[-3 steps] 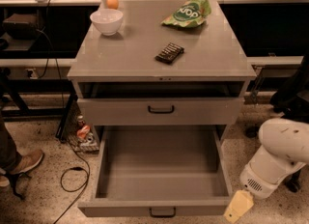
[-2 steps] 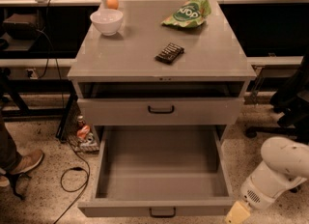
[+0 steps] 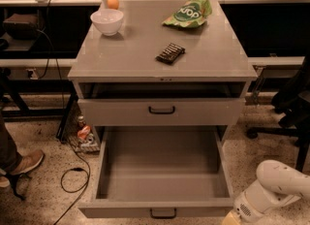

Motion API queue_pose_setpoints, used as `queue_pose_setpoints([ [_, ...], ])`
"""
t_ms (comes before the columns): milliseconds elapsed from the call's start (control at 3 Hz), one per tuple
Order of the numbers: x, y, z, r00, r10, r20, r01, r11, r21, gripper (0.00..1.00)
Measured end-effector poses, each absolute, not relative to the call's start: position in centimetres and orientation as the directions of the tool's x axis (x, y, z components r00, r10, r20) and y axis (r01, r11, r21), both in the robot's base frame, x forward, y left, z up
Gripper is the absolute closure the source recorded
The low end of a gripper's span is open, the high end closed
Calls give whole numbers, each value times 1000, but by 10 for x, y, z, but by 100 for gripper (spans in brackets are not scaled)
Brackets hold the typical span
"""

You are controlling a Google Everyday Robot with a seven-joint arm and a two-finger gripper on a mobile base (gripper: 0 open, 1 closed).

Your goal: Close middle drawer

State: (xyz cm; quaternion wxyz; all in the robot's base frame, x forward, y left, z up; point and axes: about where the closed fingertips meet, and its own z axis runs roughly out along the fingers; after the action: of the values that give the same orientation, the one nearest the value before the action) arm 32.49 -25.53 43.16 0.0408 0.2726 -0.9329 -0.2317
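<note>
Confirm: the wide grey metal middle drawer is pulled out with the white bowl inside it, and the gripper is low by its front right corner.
Wrong on the bowl. The camera view shows the wide grey metal middle drawer pulled out but empty; the round white bowl stands on the grey cabinet top. The gripper is low by the drawer's front right corner.

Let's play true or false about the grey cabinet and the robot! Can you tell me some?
1. The wide grey metal middle drawer is pulled out. True.
2. Toys lie inside it. False: nothing shows inside.
3. The round white bowl sits on the cabinet top. True.
4. The robot's gripper is inside the drawer. False: it hangs low outside, by the drawer's front right corner.
5. The crinkly green bag lies on the floor. False: it is on the cabinet top.
</note>
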Motion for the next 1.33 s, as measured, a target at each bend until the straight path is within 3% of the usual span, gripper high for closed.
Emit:
queue_pose_setpoints([
  [667, 350, -226, 399, -852, -493, -178, -518, 743, 423, 100],
  [1333, 356, -221, 393, -852, -479, -213, -521, 733, 437, 100],
])
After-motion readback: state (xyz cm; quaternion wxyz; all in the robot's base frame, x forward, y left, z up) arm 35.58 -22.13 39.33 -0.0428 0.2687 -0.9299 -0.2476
